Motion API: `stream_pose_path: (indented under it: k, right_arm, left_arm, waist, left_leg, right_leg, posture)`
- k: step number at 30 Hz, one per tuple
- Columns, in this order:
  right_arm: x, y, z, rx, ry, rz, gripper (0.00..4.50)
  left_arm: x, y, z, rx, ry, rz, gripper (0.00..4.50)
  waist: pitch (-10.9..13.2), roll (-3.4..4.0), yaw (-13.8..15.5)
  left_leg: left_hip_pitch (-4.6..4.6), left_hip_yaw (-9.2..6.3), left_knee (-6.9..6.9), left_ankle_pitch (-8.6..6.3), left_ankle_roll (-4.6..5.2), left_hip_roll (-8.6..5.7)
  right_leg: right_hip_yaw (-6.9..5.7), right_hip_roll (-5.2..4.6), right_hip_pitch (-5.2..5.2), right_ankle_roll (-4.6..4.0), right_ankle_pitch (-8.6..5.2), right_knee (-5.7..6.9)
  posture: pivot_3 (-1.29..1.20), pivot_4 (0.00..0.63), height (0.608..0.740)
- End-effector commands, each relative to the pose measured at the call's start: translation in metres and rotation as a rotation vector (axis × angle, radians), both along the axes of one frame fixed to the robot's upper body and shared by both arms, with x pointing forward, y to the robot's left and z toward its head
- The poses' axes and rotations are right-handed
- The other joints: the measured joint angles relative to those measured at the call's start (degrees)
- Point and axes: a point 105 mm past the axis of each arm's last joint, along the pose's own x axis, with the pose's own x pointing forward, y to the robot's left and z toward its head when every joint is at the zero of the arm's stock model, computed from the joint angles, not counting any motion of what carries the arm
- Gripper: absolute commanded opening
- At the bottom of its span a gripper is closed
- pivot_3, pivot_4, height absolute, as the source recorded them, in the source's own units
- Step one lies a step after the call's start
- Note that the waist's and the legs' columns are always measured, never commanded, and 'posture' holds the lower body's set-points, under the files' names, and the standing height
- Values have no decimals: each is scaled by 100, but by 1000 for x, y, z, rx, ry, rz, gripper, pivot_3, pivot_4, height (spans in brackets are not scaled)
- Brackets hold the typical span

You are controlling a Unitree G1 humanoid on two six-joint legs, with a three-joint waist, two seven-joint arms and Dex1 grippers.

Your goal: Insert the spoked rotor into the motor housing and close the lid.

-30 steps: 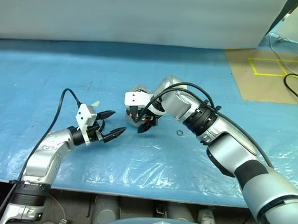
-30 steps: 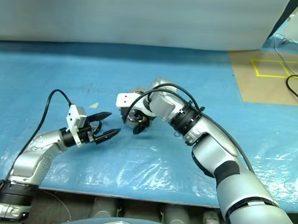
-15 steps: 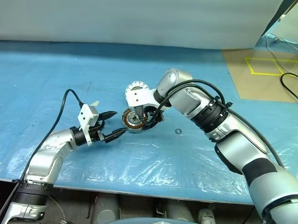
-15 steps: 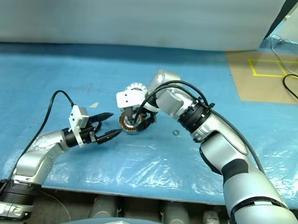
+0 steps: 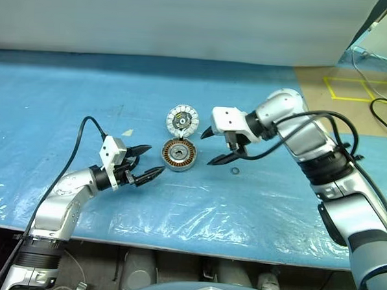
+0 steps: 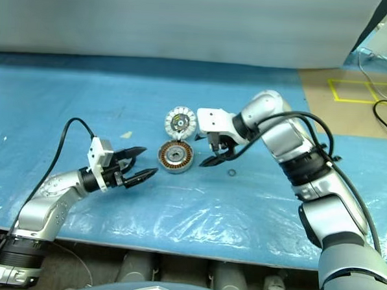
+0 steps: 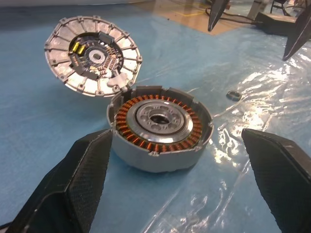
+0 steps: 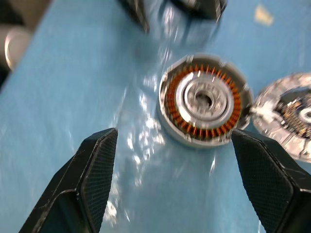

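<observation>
The right hand (image 5: 220, 148) hangs above the bench (image 5: 66, 99), just to the right of the motor housing (image 5: 178, 155), its two black fingers spread wide with nothing between them. One fingertip (image 5: 207, 134) points toward the gap between the housing and the lid (image 5: 182, 120), the other (image 5: 216, 161) sits lower, near the housing's right edge but apart from it. In the right wrist view the housing (image 8: 204, 101) lies between the open fingers and beyond them, untouched.

The left hand (image 5: 148, 162) is held level on the left side of the housing, fingers also spread wide and empty. Its nearer fingertip (image 5: 157, 173) stops just short of the housing's left rim, not touching. The left wrist view looks straight at the housing (image 7: 160, 126) framed by both open fingers.

The housing rests flat on the blue sheet covering the bench, its ring of copper windings and silver hub facing up, with the rotor already inside. The lid stands tilted just behind the housing, its lower edge touching the housing's far rim, toothed face with dark centre turned toward the robot. A tiny black O-ring (image 5: 234, 170) lies on the sheet to the right of the housing, below the right hand.
</observation>
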Motion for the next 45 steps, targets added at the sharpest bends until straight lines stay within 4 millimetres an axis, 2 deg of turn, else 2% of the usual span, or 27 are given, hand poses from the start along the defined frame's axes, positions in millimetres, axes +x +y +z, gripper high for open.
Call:
stream_pose_path:
  k: [1,6,10,13,17,23,31,34,39,42,45]
  right_arm:
    - [-3,-19,16,208,-75,-161,3923]
    - [-8,-46,-9,413,-36,-463,3923]
    - [-9,-64,-39,456,-74,-679,3923]
    - [-11,-70,-61,398,-153,-738,3923]
    - [-10,-75,-79,419,-157,-835,3923]
    - [-13,-83,-107,385,-134,-868,3923]
    - [-15,-85,-130,370,-72,-882,3923]
    - [-16,-83,-140,359,-51,-883,3923]
    - [-23,-66,-149,357,-3,-846,3923]
    - [-25,-60,-150,357,3,-835,3364]
    - [-25,-59,-154,351,24,-857,2458]
  left_arm:
    - [-5,-2,14,-17,-39,-19,4500]
    - [-1,-6,19,-16,-33,-49,4500]
    - [4,-12,23,-8,-36,-81,4500]
    - [7,-14,25,-1,-39,-100,4500]
    - [11,-18,27,-1,-41,-118,4500]
    - [11,-23,25,1,-34,-134,4500]
    - [10,-21,22,5,-26,-130,4500]
    - [9,-22,22,5,-26,-130,4500]
    - [8,-23,24,6,-28,-131,4500]
    - [7,-22,25,9,-26,-131,4500]
    - [8,-21,25,13,-28,-126,4500]
  waist:
    - [-1,-1,16]
    - [0,1,39]
    - [-1,3,16]
    - [-1,6,10]
    - [-1,6,-1]
    - [-2,6,6]
    - [-1,7,3]
    - [-2,6,0]
    - [-2,6,-5]
    - [-2,5,-9]
    - [-3,5,-8]
  left_leg:
    - [5,1,-1,-2,-3,0]
    - [21,2,1,-8,-12,-2]
    - [35,0,-3,-5,-8,-6]
    - [42,0,-10,-4,-9,-7]
    - [42,-2,-15,-4,-10,-8]
    - [38,-2,-16,-4,-10,-11]
    - [41,-2,-19,-5,-9,-11]
    - [46,-2,-18,-5,-8,-11]
    - [66,-2,-22,-6,-8,-10]
    - [73,-3,-28,-6,-7,-10]
    - [74,-3,-32,-6,-7,-10]
  right_leg:
    - [2,0,2,-9,-6,2]
    - [2,-1,30,-9,-9,-18]
    - [4,-2,49,2,-2,-38]
    - [4,-2,57,2,-2,-48]
    - [4,-3,57,3,-2,-52]
    - [3,-4,59,5,-3,-56]
    - [1,-4,62,5,-3,-58]
    - [1,-4,68,5,-3,-58]
    - [1,-4,82,6,-4,-59]
    - [2,-4,89,7,-4,-64]
    - [2,-4,90,7,-4,-68]
  posture:
    - [0,150,740]
    - [0,150,740]
    - [0,150,740]
    - [0,150,740]
    - [0,150,740]
    - [0,150,740]
    - [0,150,740]
    - [0,150,740]
    - [0,150,740]
    - [0,150,740]
    - [0,150,740]
